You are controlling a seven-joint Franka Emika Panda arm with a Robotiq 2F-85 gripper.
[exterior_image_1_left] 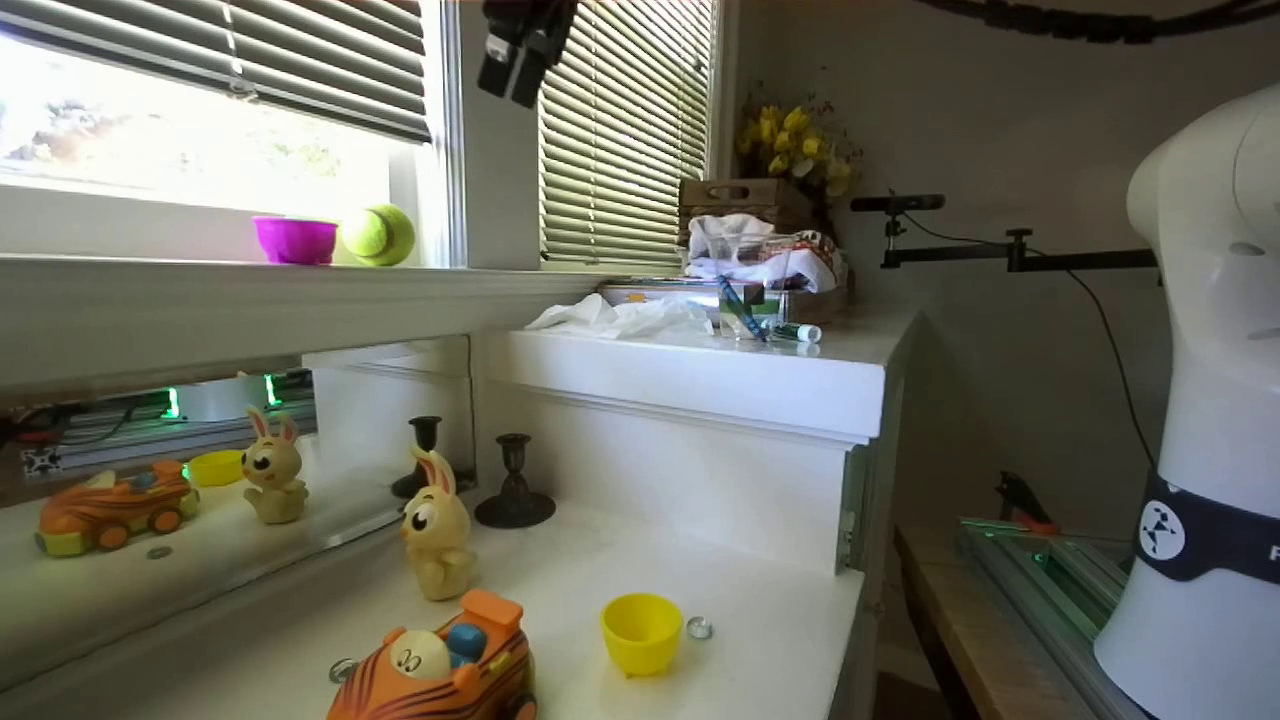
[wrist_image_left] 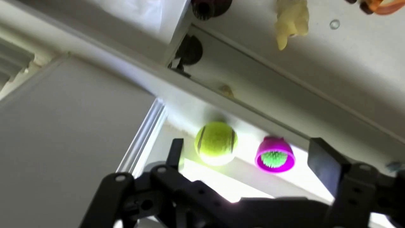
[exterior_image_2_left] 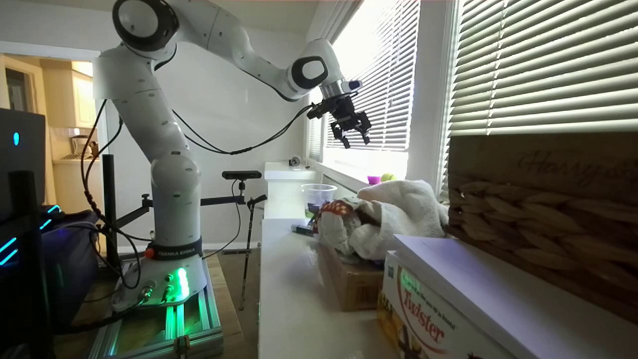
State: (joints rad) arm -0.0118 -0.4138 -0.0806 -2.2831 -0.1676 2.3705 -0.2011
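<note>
- In an exterior view: pincer, high at the upper edge, touching nothing. Lower than it: window sill, bearing one tennis ball and one purple cup, set side by side.
- Same view, well below the pincer: white desk, bearing toy rabbit, toy car and yellow cup.
- In an exterior view: white arm, raised, pincer hung at its end, tilted downward. Jaws parted, nothing held. Tennis ball and purple cup lower than the pincer, apart from it; crumpled towel also below it, toward the camera.
- Wrist view: jaws spread wide and empty. Tennis ball and purple cup both framed in the gap, the former toward one jaw, the latter toward the other; green spiky ball inside the purple cup. Toy rabbit out beyond the jaw tips. Drop from pincer to window sill: cannot be told.
- Step in hand, as judged: lining up above the window sill, no grip taken.
- Next move, as judged: a hold on either piece would call for lowering the pincer and centring the jaws on that piece alone, its neighbour being near enough to be knocked.
</note>
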